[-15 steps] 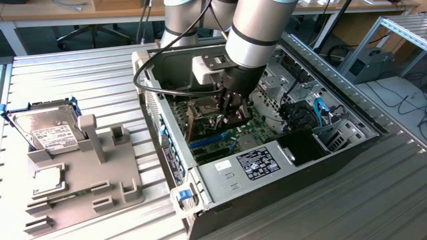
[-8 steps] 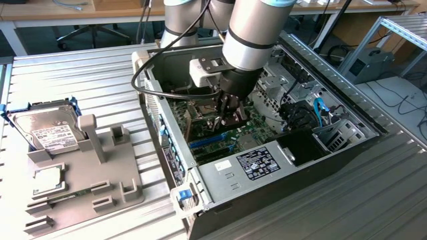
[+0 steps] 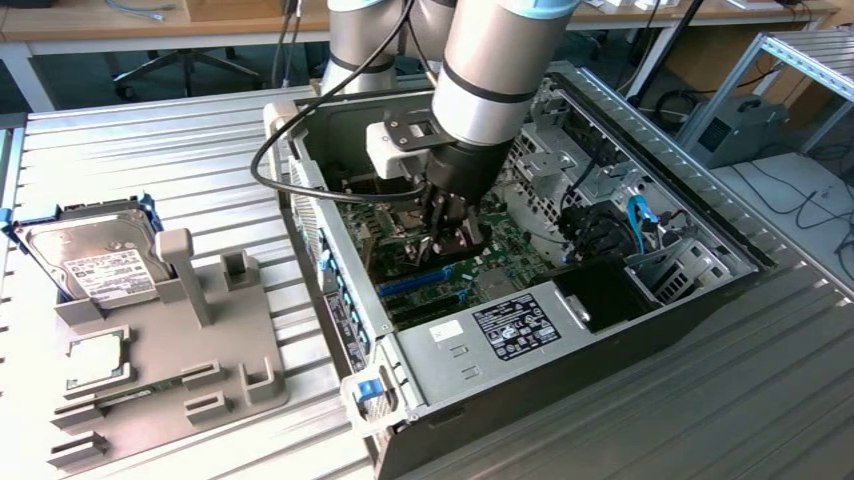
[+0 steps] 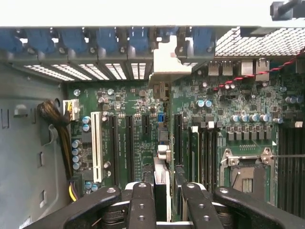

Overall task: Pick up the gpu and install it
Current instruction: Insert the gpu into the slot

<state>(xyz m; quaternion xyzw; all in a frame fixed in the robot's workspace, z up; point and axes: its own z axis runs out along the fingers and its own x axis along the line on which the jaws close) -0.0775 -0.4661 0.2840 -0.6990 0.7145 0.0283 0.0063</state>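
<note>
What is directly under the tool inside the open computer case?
The tool holds the gpu edge-on above the green motherboard and its expansion slots. The card and the tool's fingers cover the slot directly beneath.

Exterior view: high, angled down over open computer case [image 3: 534, 300] from afar. Wrist view: close, facing its motherboard [image 4: 143, 133]; both share it.

We see a wooden desk [image 3: 160, 25] along the upper frame, an office chair base [image 3: 180, 65] beneath it, and a ribbed metal tabletop [image 3: 147, 160].
</note>
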